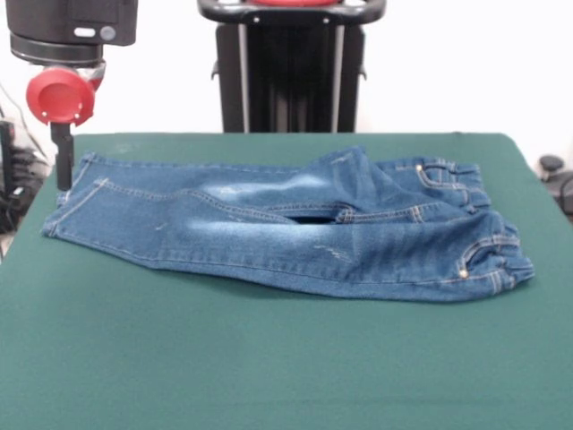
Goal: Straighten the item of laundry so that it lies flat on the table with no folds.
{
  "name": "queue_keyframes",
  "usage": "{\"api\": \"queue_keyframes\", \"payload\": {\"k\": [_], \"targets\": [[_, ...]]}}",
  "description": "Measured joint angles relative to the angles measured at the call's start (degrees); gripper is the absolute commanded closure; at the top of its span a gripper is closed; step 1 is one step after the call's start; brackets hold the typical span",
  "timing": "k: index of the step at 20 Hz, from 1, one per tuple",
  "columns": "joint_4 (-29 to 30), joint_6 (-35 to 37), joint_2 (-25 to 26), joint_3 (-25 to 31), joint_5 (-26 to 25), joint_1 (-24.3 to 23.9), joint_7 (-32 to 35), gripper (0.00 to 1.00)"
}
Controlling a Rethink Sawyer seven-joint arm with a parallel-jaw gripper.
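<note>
Pincer (64, 179) at the jeans (286, 228) leg hem — its opening cannot be told.

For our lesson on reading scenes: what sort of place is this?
Probably a robotics lab or test bench, not a home: a green felt-topped table, a red and black robot arm's tool at the jeans, and a black pedestal against a bare white wall.
</note>
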Motion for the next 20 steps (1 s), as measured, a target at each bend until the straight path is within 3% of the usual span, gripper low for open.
{"api": "queue_keyframes", "payload": {"k": [20], "targets": [[0.0, 0.0, 0.1, -0.4, 0.0, 2.0, 0.0, 0.00]]}}
